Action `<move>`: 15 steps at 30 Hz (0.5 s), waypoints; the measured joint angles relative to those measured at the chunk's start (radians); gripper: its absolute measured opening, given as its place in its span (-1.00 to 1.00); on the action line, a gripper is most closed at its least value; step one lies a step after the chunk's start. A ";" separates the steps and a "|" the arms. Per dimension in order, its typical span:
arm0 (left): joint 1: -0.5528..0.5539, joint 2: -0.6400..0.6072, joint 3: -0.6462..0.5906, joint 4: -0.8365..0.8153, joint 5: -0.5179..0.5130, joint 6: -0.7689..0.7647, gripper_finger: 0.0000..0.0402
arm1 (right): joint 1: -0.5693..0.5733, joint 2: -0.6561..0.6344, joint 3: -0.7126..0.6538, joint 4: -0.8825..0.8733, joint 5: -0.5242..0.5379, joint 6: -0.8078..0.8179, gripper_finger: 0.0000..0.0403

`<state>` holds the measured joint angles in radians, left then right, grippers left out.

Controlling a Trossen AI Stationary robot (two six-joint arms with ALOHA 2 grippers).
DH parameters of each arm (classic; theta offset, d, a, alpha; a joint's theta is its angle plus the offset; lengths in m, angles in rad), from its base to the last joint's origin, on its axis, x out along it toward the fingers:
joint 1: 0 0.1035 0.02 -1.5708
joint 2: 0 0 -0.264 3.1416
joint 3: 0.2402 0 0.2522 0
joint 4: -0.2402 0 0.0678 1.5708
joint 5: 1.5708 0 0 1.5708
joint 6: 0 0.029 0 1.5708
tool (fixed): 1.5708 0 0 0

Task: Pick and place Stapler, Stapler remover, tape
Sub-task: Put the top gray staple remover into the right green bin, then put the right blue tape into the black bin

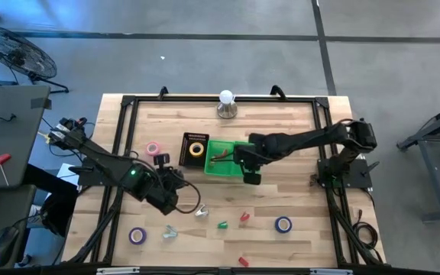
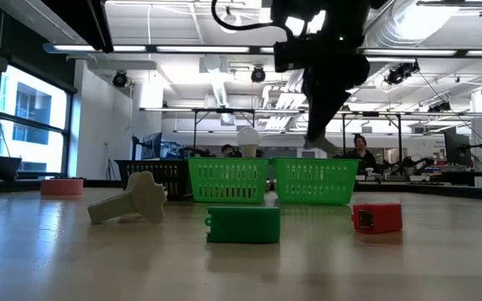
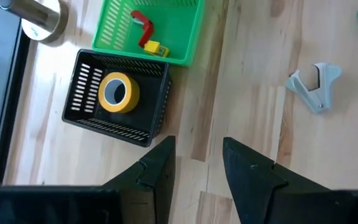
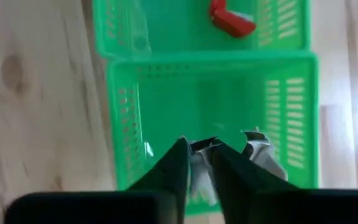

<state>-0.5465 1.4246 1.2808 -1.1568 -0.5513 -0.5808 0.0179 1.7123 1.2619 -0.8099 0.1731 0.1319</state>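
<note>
- Your yellow tape (image 3: 117, 93) lies flat in the black basket (image 3: 118, 129); a pink roll (image 1: 153, 148) sits on the table just left of that basket, and the purple roll (image 1: 136, 235) and blue roll (image 1: 283, 224) lie near the front edge, well apart.
- A grey staple remover (image 4: 199, 167) is pinched between the right gripper's (image 4: 197, 163) fingers, over the nearer green basket (image 4: 122, 124). Its other jaw shows beside the fingers.
- A red stapler (image 4: 231, 19) lies in the farther green basket (image 4: 286, 28).
- Your left gripper (image 3: 197, 158) hangs over bare table near the black basket, fingers spread and empty.
- Another grey remover (image 3: 316, 85) lies on the wood; small green (image 1: 222, 224) and red (image 1: 244, 217) staplers lie further forward.
</note>
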 joint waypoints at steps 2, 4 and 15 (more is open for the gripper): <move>0.000 0.000 0.000 0.002 0.006 -0.003 -0.36 | -0.011 0.000 -0.016 0.049 0.002 -0.014 -0.52; 0.001 0.000 0.000 0.001 0.015 -0.008 -0.36 | -0.019 0.000 -0.025 0.093 0.024 -0.018 -0.36; 0.001 0.000 0.000 0.001 0.020 -0.030 -0.36 | -0.013 -0.009 0.022 0.083 0.053 -0.071 0.09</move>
<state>-0.5453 1.4246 1.2808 -1.1557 -0.5308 -0.6113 0.0048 1.7028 1.2843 -0.7269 0.2265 0.0612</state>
